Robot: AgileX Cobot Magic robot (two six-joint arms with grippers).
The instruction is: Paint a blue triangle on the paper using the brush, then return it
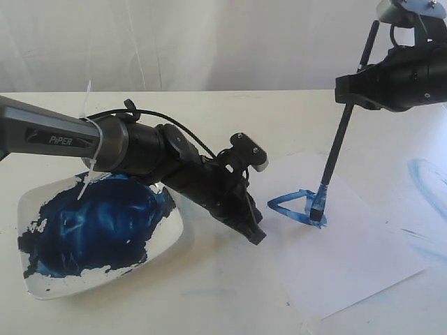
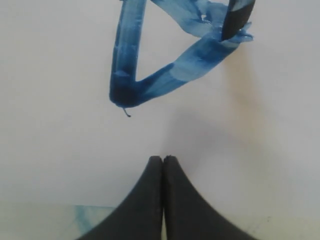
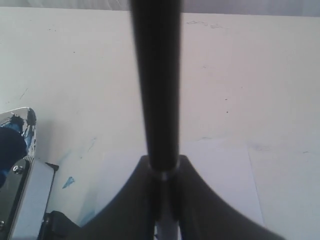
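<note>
The white paper (image 1: 349, 251) lies on the table right of centre. A streaky blue triangle (image 1: 297, 206) (image 2: 150, 65) is painted near its upper left part. The brush (image 1: 342, 143) (image 3: 156, 85) stands nearly upright, its blue-stained tip touching the triangle's right corner (image 1: 318, 215) (image 2: 235, 20). My right gripper (image 1: 356, 91) (image 3: 162, 167) is shut on the brush's black handle, high above the paper. My left gripper (image 1: 257, 236) (image 2: 163, 159) is shut with nothing in it, its tips pressing down on the paper's left edge, just left of the triangle.
A white rounded dish (image 1: 174, 241) smeared with dark blue paint sits at the left, under my left arm; its rim (image 3: 27, 117) shows in the right wrist view. Pale blue curved smears (image 1: 426, 178) mark the table at the far right.
</note>
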